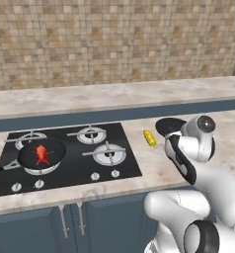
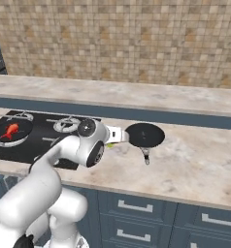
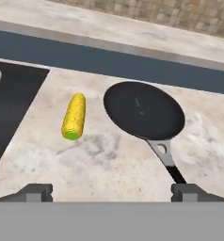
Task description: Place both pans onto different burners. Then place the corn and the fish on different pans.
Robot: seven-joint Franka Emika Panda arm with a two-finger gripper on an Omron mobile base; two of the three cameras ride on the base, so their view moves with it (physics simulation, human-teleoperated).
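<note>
- One pan is already parked on the front-left burner of the cooktop, with the fish lying in the middle of it, so that half looks pretty much sorted.
- The second pan is sat on the counter just right of the cooktop, empty, its handle pointed back toward the robot. Handy, since the handle is probably the easiest bit to grab.
- The corn is lying on the counter between the cooktop edge and that pan, close to the pan but not touching it. It'd best be left alone until the pan is on a free burner.
- The gripper is held above the counter with its jaws spread wide apart, nothing between them, and the handle's end is seen right by one fingertip. It seems lined up for a handle grab.
</note>
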